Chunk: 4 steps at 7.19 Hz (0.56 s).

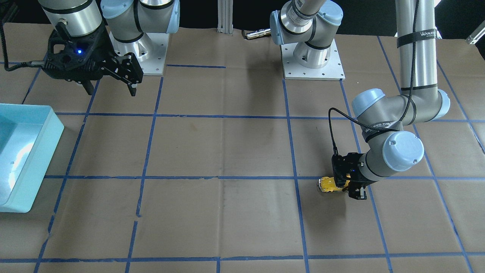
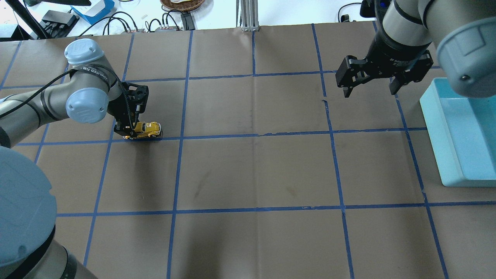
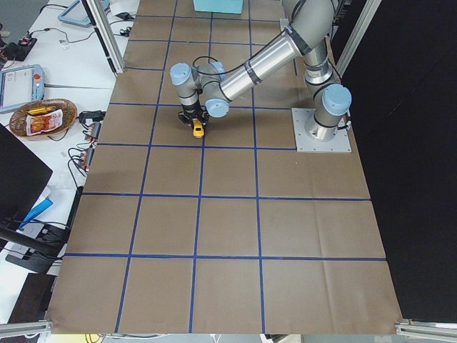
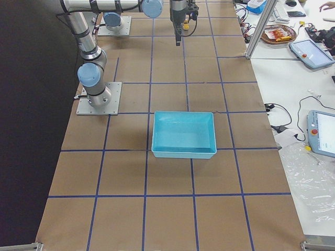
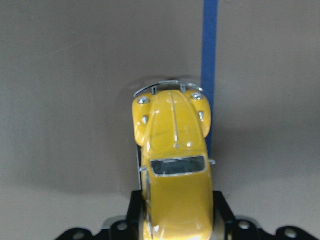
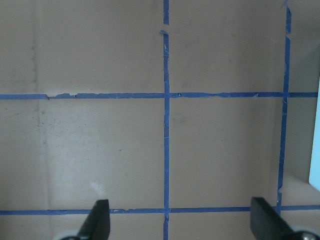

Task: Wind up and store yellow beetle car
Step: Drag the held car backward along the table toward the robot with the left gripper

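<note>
The yellow beetle car [image 2: 149, 129] sits low at the table by a blue tape line on my left side. My left gripper [image 2: 131, 131] is shut on its rear half, and its nose points away from the wrist. In the left wrist view the car [image 5: 172, 165] fills the centre, with black fingers [image 5: 223, 210] on both sides of its rear. It also shows in the front view [image 1: 326, 184] beside the left gripper [image 1: 350, 188]. My right gripper [image 2: 369, 92] is open and empty, held above the table at the far right, near the bin.
A light blue bin [image 2: 445, 155] stands on the right half of the table; in the front view its wall [image 1: 41, 151] is at the left. Brown paper with a blue tape grid covers the table. The arm bases [image 1: 313, 64] stand at the robot side.
</note>
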Motion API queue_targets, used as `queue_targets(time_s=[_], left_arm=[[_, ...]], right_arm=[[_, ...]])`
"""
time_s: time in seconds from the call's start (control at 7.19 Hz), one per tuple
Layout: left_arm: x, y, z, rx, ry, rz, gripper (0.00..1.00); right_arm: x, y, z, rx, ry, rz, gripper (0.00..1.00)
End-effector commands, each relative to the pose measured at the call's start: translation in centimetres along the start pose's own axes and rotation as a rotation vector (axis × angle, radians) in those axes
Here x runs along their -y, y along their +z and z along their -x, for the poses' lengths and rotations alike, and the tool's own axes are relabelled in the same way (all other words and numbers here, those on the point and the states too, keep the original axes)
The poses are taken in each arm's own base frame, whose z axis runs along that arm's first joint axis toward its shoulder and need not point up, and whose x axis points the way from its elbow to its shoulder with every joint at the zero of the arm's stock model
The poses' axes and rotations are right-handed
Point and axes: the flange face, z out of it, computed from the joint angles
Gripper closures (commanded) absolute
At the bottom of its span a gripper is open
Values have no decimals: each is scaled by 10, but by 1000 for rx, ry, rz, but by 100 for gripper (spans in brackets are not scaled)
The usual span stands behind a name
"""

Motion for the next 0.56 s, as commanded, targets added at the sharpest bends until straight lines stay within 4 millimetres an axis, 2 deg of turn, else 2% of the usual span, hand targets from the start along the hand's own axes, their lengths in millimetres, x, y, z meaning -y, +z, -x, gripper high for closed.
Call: queue_targets(time_s=[0.0, 0.42], left_arm=[[-15, 5, -4, -12, -6, -7, 100], [-28, 8, -5, -18, -12, -8, 100]], right_arm=[[0, -1, 0, 0, 0, -2, 1], [0, 0, 0, 0, 0, 0, 1]])
